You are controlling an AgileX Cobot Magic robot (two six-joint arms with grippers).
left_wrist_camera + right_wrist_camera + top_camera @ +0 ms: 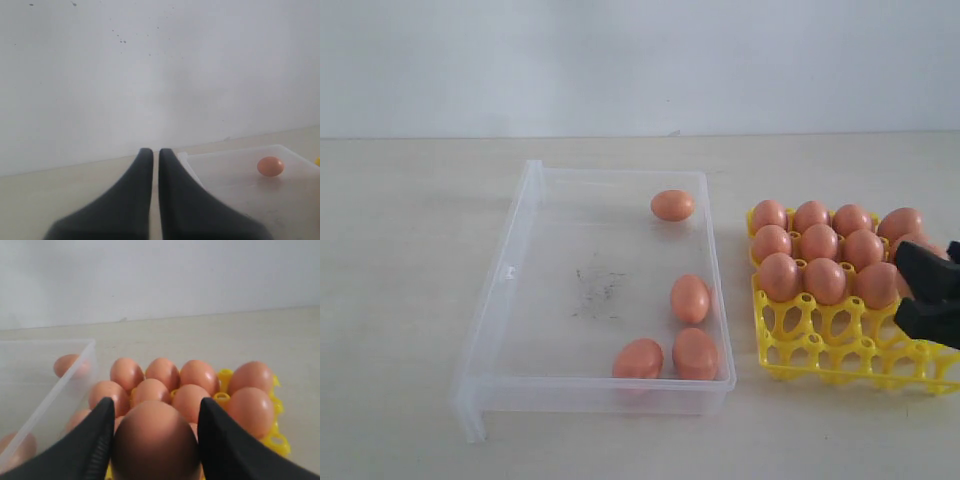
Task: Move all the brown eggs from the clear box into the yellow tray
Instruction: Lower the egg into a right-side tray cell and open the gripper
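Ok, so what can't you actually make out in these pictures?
Exterior view: the yellow tray is cut off at its right end by the frame edge, and the right claw covers cups there.
Right wrist view: the held egg hides whatever lies directly below it.
Left wrist view: most of the clear box is out of frame; a single egg shows.

Right gripper (156, 407) is clamped on a brown egg (155, 450), and one black finger (92, 445) presses each flank. In the exterior view it pokes in at the right edge, with both fingers pointing left. Over to the left gripper (155, 160): it sits level with its two dark fingers drawn together, a thin slit between them and nothing in its grasp. It's outside the exterior view.
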